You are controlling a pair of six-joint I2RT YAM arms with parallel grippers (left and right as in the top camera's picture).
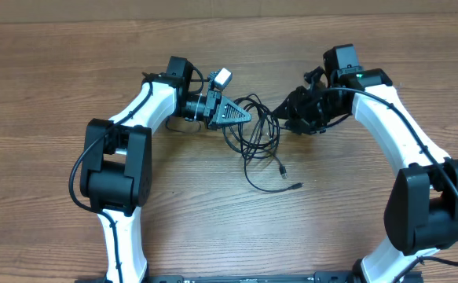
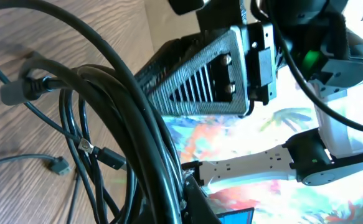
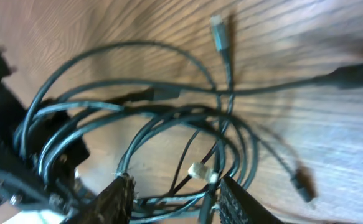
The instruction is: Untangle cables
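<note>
Robotics lab bench: wood-grain table (image 1: 48, 71), left arm (image 1: 146, 106) based at 7 o'clock, right arm (image 1: 393, 126) at 5 o'clock, plain brown panel (image 1: 213, 6) at 12 o'clock.

The thin black bendy cables (image 1: 254, 130) hang in one messy bunch from the left gripper above the brown wooden worktop (image 1: 56, 86), in the middle of the view from above. Their loops cross over and under each other many times. Two loose ends trail out to the lower right of the bunch, each with a small plug (image 1: 283, 170) at the tip. In the right wrist view, a silver-grey plug (image 3: 217, 25) sits near the top.
</note>
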